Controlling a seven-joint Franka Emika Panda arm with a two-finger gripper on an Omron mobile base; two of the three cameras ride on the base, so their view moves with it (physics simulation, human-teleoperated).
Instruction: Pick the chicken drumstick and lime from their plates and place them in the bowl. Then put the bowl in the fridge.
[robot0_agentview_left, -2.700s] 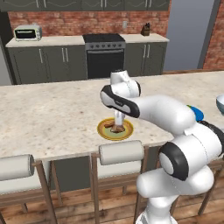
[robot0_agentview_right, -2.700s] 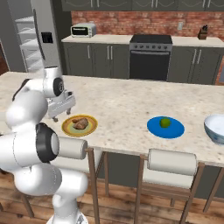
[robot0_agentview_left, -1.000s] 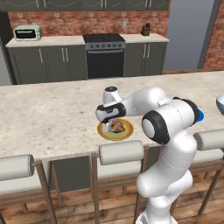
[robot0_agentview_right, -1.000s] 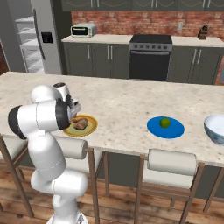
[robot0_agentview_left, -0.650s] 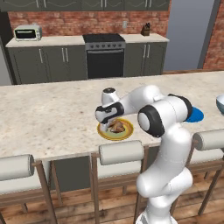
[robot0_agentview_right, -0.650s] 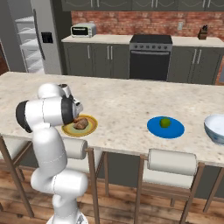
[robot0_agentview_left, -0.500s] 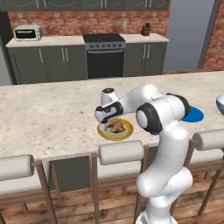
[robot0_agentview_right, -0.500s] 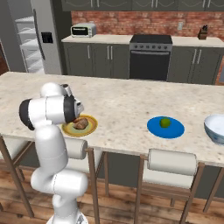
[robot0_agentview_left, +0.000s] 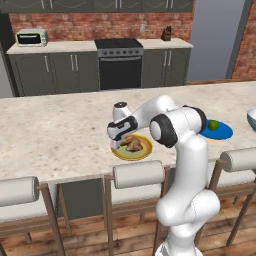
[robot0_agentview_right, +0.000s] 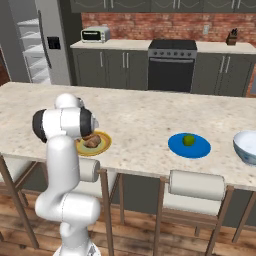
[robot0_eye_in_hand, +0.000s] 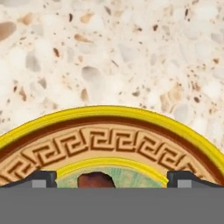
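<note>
The chicken drumstick (robot0_agentview_left: 131, 143) on the yellow-rimmed plate (robot0_agentview_left: 142, 152) is being approached by the released, wide-spread fingers (robot0_eye_in_hand: 40, 179); closing around it is judged next.
</note>
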